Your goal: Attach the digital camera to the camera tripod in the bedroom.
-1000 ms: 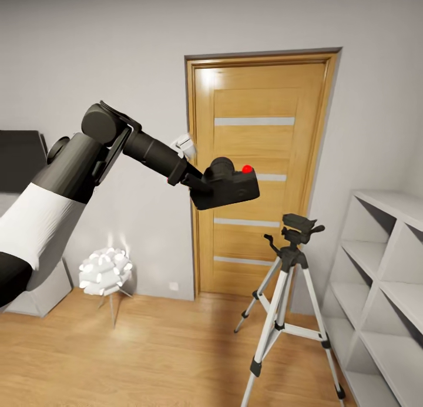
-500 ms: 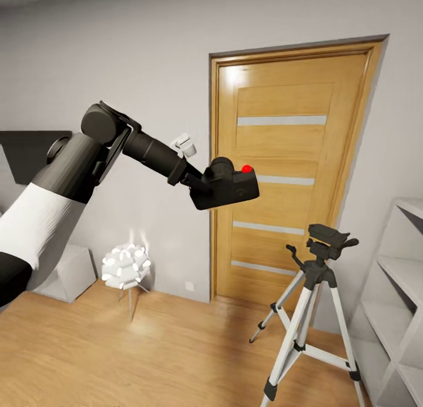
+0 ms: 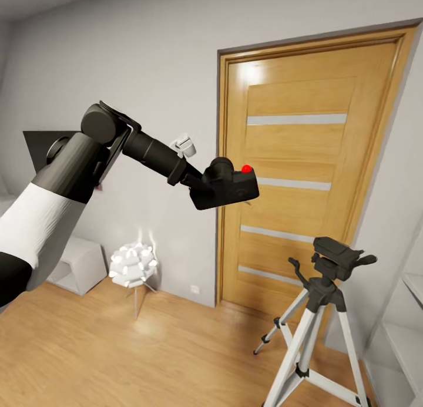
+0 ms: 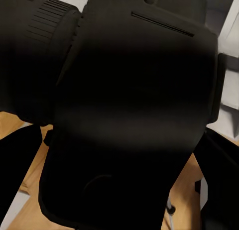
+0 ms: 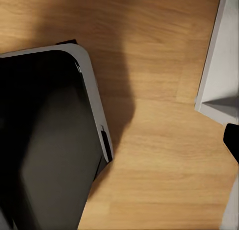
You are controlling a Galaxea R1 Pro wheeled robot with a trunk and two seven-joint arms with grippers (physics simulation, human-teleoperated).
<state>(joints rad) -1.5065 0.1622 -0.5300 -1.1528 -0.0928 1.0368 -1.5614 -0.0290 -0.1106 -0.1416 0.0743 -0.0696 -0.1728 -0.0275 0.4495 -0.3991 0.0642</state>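
The black digital camera (image 3: 228,187), with its round red button on top, hangs in the air in front of the oak door, and my left gripper (image 3: 204,191) is shut on its near side. Up close in the left wrist view, the fingers show on either side of the camera's dark body (image 4: 129,115). The camera tripod (image 3: 329,278) stands on the wood floor, below and to the right of the camera. It has silver legs, and its black head and side handle are bare. A dark sliver (image 5: 232,139) at the edge of the right wrist view may be a finger of my right gripper.
The oak door (image 3: 311,160) is closed behind the tripod, in a grey wall. A small white flower-shaped lamp (image 3: 134,263) stands on thin legs left of the door, and a white cube unit (image 3: 76,265) sits further left. A white shelf (image 3: 396,342) edges in at right. The right wrist view looks down on my dark base (image 5: 45,140).
The whole head view has shifted: door, tripod and lamp slid right and grew larger, so the camera moved. My left arm and the held camera keep their place in the picture.
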